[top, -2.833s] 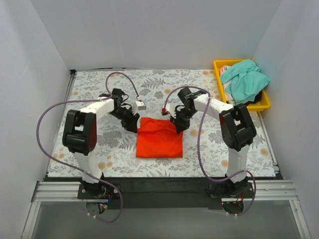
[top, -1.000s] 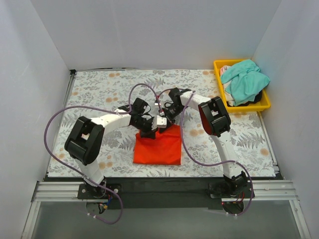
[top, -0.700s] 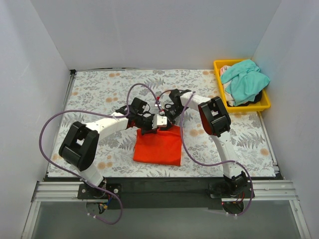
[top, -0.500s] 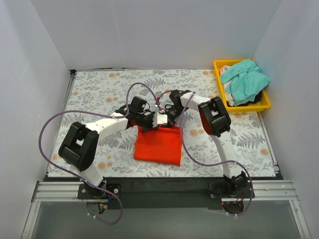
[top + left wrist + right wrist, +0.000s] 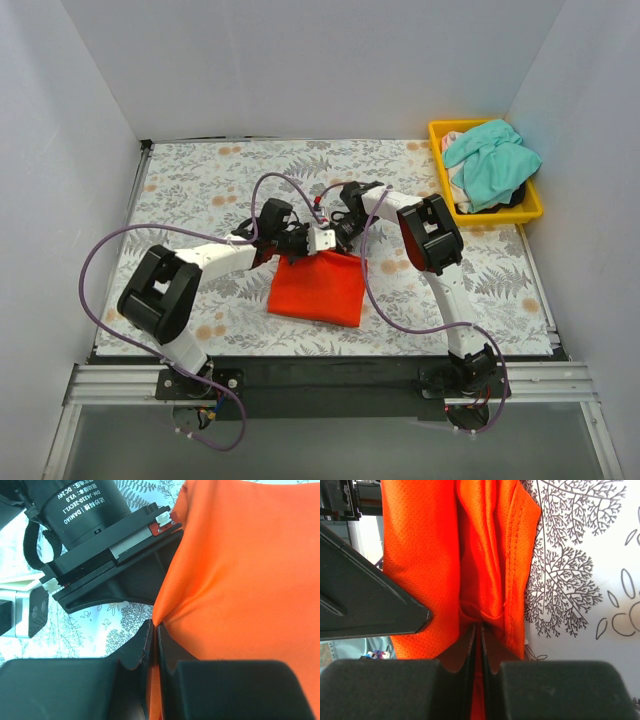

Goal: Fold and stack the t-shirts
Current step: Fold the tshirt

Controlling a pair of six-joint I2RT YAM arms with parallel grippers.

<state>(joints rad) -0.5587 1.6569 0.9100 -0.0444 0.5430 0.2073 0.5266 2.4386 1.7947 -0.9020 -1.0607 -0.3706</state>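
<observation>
The orange-red t-shirt (image 5: 318, 289) lies folded on the patterned table near the front middle, its far edge lifted. My left gripper (image 5: 300, 243) is shut on that far edge; the cloth (image 5: 240, 575) is pinched between its fingers (image 5: 142, 647). My right gripper (image 5: 333, 238) is shut on the same edge close beside it, with folds of orange cloth (image 5: 485, 555) between its fingers (image 5: 487, 650). The two grippers almost touch. The teal-green t-shirt (image 5: 490, 160) lies crumpled in the yellow bin (image 5: 530, 208) at the back right.
The floral table cover (image 5: 200, 180) spreads to the left and behind the shirt. White walls enclose three sides. The left arm's wrist body (image 5: 360, 600) fills the left of the right wrist view. Purple cables loop above both arms.
Both grippers closed in on the shirt's far edge from either side and took hold of it. The shirt's far edge has bunched and shifted slightly toward the front.
</observation>
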